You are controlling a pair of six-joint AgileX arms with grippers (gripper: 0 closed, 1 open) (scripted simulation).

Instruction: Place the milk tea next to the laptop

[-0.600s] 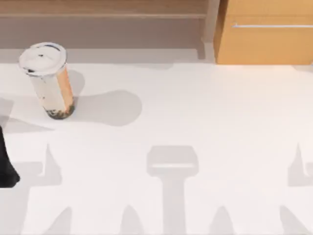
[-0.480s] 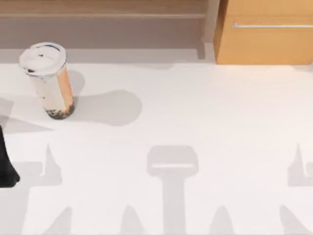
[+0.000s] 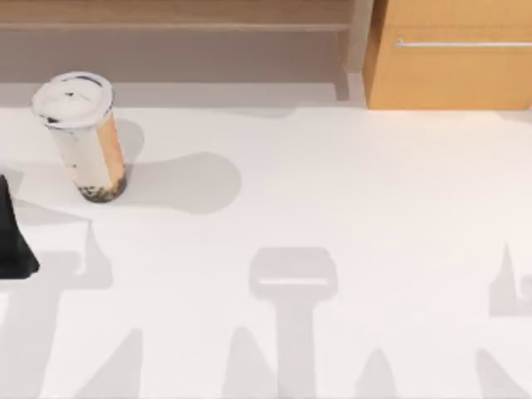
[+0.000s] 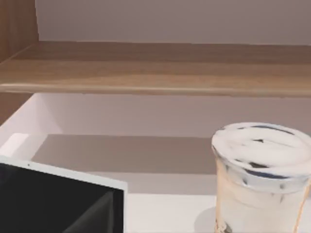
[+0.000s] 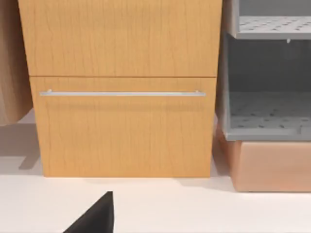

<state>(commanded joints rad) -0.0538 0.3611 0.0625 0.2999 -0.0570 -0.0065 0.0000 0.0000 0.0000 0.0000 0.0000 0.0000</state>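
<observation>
Left gripper (image 3: pixel 15 241) near milk tea (image 3: pixel 83 137), not touching; finger spread cannot tell; cup upright.

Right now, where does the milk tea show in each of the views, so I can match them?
Top view: the milk tea stands upright at the table's far left, near the back edge.
Left wrist view: its white lid and upper cup sit in the lower right corner.
Right wrist view: not in it; the wooden drawer cabinet faces the camera.
Shared landmark: the wooden shelf behind the cup.
</observation>
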